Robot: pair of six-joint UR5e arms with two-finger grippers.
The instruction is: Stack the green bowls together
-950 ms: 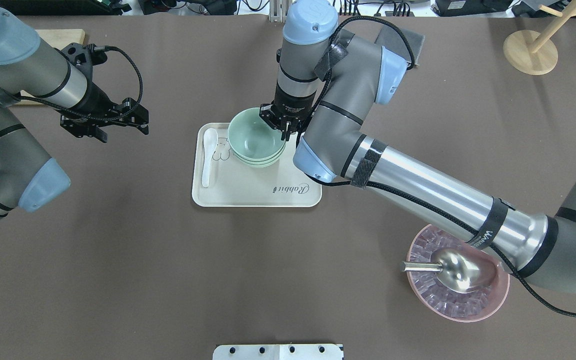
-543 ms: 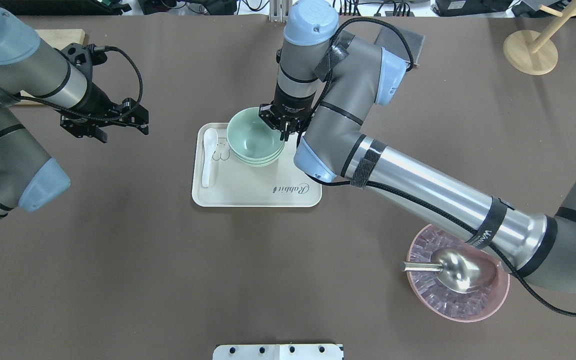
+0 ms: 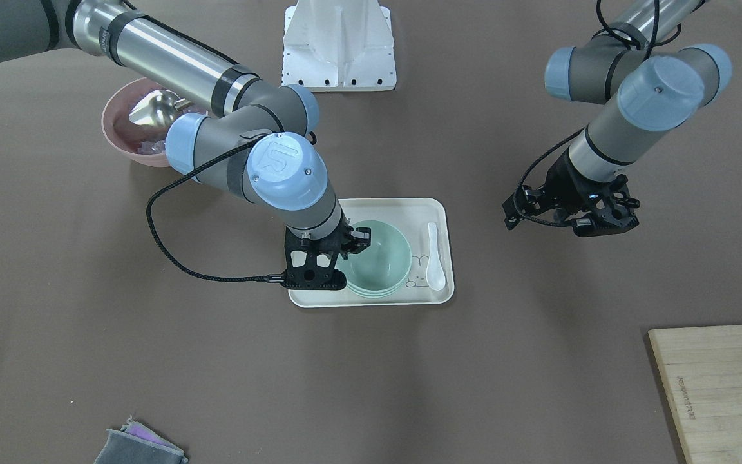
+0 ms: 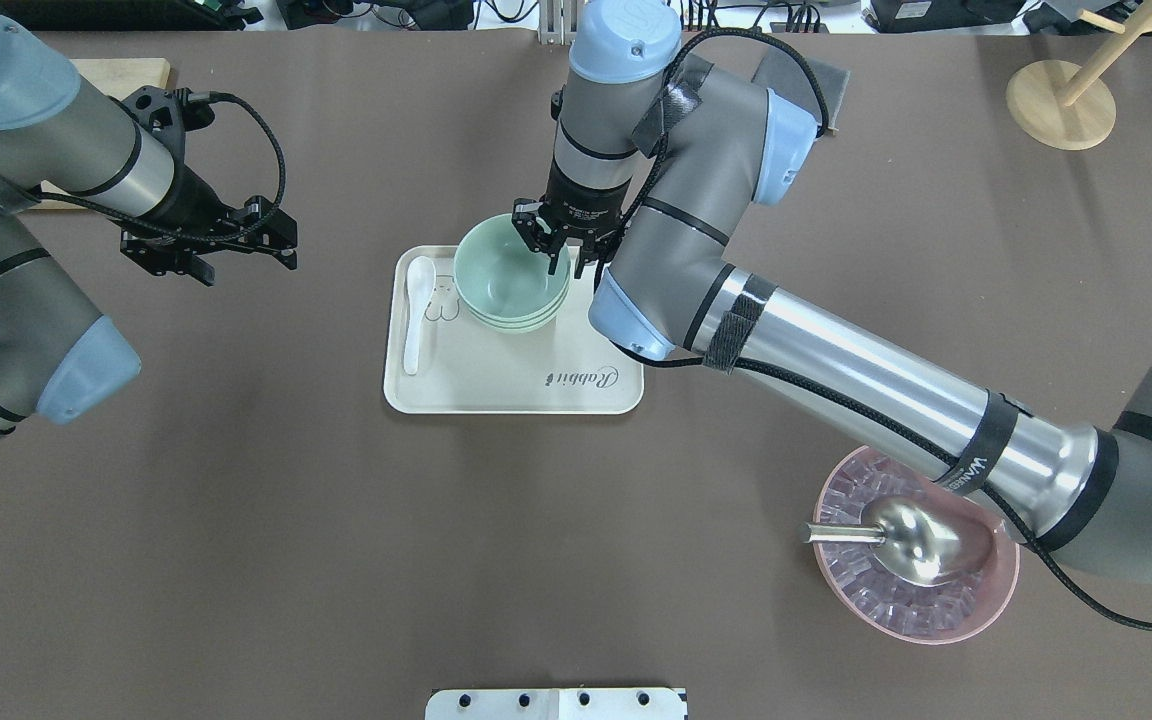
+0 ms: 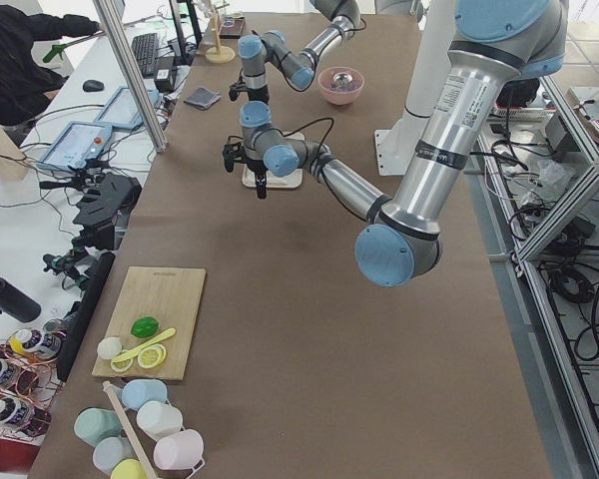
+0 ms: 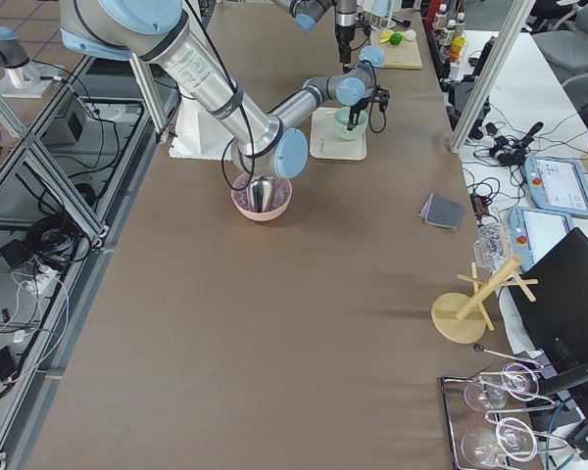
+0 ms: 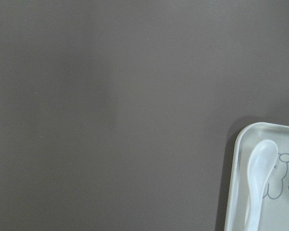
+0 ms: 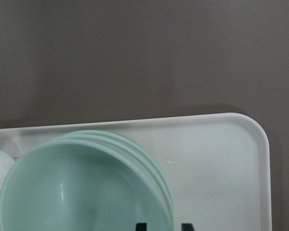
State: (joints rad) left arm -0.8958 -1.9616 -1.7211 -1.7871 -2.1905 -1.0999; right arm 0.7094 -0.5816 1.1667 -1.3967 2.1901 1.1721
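Note:
Three pale green bowls (image 4: 501,285) sit nested in one stack at the far side of a cream tray (image 4: 496,385). The stack also shows in the front view (image 3: 377,261) and the right wrist view (image 8: 82,192). My right gripper (image 4: 563,262) is open at the stack's right rim, one fingertip inside the top bowl and one outside, just above it. Its fingertips (image 8: 141,226) show at the bottom edge of the right wrist view. My left gripper (image 4: 241,262) is open and empty above the bare table left of the tray.
A white spoon (image 4: 416,310) lies on the tray's left side. A pink bowl (image 4: 986,610) with a metal scoop (image 4: 911,540) stands under my right forearm. A cutting board (image 3: 719,386) and a folded cloth (image 3: 139,444) lie at the far side.
My right gripper has opened and shifted slightly sideways at the top bowl's rim. The bowl stack has stayed in place. The left arm has not moved.

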